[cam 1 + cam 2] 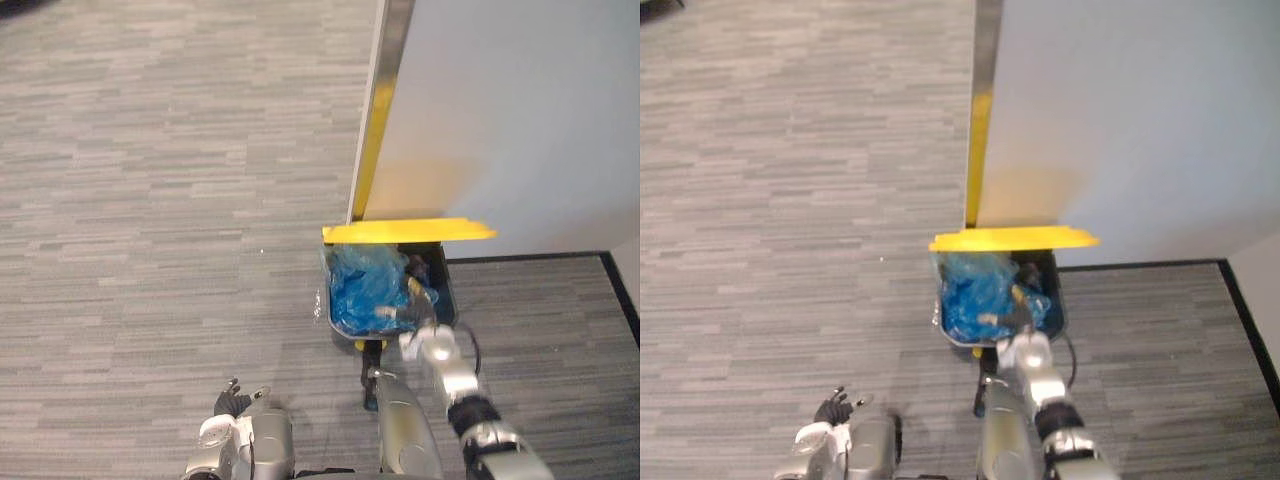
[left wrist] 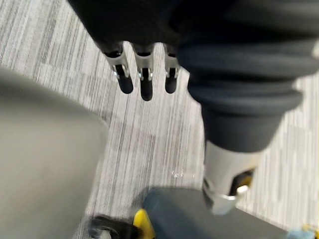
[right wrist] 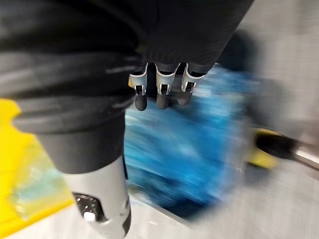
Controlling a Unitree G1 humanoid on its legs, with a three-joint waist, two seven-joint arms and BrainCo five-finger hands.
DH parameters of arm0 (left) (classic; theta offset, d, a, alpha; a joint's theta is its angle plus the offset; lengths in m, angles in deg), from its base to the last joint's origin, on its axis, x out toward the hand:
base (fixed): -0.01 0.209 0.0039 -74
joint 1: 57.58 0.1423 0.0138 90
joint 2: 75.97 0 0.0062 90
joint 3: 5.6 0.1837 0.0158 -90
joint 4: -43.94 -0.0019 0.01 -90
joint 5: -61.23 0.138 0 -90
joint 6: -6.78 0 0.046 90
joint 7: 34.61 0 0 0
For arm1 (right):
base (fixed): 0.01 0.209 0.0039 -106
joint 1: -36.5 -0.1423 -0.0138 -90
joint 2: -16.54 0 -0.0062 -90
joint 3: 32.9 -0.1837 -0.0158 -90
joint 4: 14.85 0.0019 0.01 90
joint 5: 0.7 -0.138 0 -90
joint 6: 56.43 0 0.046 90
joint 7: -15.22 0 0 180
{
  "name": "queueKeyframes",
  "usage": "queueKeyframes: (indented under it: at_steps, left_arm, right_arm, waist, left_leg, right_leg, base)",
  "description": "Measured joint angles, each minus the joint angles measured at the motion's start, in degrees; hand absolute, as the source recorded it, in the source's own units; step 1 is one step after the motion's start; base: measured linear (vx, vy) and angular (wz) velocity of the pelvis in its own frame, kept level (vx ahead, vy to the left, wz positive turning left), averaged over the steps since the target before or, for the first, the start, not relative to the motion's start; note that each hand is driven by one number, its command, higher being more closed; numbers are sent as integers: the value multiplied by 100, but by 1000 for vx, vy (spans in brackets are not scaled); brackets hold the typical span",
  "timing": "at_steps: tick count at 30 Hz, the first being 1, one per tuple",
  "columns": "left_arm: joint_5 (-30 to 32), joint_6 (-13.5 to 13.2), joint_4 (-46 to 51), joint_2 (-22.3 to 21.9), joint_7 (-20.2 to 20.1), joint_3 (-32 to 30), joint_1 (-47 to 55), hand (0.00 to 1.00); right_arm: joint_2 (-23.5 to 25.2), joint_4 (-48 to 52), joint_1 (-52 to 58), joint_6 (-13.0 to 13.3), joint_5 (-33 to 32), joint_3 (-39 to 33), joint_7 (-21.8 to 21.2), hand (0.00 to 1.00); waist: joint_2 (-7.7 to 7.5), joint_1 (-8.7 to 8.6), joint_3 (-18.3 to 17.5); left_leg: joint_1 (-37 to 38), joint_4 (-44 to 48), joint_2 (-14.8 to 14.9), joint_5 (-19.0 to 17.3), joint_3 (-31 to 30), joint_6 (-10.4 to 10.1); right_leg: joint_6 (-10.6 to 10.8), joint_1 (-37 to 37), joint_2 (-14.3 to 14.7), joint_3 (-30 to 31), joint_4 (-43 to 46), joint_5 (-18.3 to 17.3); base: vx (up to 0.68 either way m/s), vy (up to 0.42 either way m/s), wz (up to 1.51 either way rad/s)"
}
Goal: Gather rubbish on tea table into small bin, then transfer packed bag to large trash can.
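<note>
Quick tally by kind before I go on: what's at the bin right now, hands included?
trash can: 1
yellow lid: 1
blue plastic bag: 1
hands: 1, the right hand
Total: 4

Blue bag (image 3: 199,144) is smearing in the right wrist view, so its folds and contents are unreadable. Raised yellow lid (image 1: 408,231) is covering the far rim of the large trash can (image 1: 446,290). Right hand (image 1: 428,348) is overlapping the bag's near edge; contact is not resolving. In the left wrist view the picture's edge is cutting off the can.
</note>
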Motion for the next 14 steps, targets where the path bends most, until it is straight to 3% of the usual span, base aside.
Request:
queueKeyframes:
  at_steps: [1,2,4,5,6,7,8,10,12,14]
  left_arm:
    - [2,27,-7,1,5,-66,27,0]
    - [60,78,-13,-4,16,-280,101,0]
    - [128,178,-141,-225,26,-507,-61,0]
    - [179,201,-218,-418,31,-606,-71,0]
    - [245,190,-220,-479,30,-698,-129,0]
    - [279,195,-255,-471,37,-695,-162,0]
    - [282,218,-346,-648,52,-706,-175,0]
    - [280,229,-424,-719,35,-693,-126,0]
    - [274,220,-415,-725,76,-824,-77,0]
    - [275,215,-433,-743,119,-923,-61,0]
  right_arm:
    - [75,-132,119,5,0,-87,-4,0]
    - [222,-591,394,0,0,-450,-5,0]
    - [160,-836,396,20,-3,-966,17,0]
    - [74,-957,416,7,-6,-1245,85,0]
    - [99,-1077,501,5,-5,-1479,145,0]
    - [93,-1206,542,-23,7,-1548,169,0]
    - [17,-1431,586,-121,27,-1683,215,0]
    - [36,-1419,631,-138,-1,-1854,246,0]
    - [40,-1501,653,-147,2,-1858,246,0]
    - [47,-1641,635,-194,1,-1895,242,0]
  waist:
    - [-34,-1,-85]
    - [-248,18,-339]
    - [28,21,-495]
    - [177,64,-636]
    - [-63,14,-747]
    - [-154,9,-796]
    - [-9,27,-914]
    - [140,-39,-1030]
    - [154,-38,-1112]
    - [146,-33,-1175]
  left_leg:
    - [-13,-6,-16,4,-21,-11]
    - [-38,8,-76,-21,-34,-61]
    - [-250,-5,221,-10,-14,-32]
    - [-329,-173,473,155,90,67]
    - [-217,-332,244,310,228,-168]
    - [-180,-404,186,339,256,-185]
    - [-193,-525,322,385,315,-145]
    - [-110,-637,351,502,433,41]
    - [22,-888,332,599,591,133]
    - [121,-1176,293,783,642,94]
  right_leg:
    - [13,82,-12,52,255,-77]
    - [131,394,28,210,262,-439]
    - [176,590,489,73,-591,-524]
    - [22,806,646,9,-1123,-801]
    - [-104,1050,332,-30,-1228,-1288]
    - [-319,1180,355,-31,-1517,-1465]
    - [-498,1262,498,-79,-1883,-1289]
    - [-512,1439,623,-73,-2333,-1023]
    - [-468,1540,690,-49,-2599,-898]
    - [-371,1618,695,6,-2887,-722]
  base:
    - [54,-220,14]
    - [24,-172,-4]
    - [-24,-122,-37]
    - [-16,-114,-35]
    - [15,-129,-25]
    - [7,-164,-15]
    - [-9,-81,-28]
    - [-42,-6,-24]
    - [-41,9,-10]
    - [-37,45,-3]
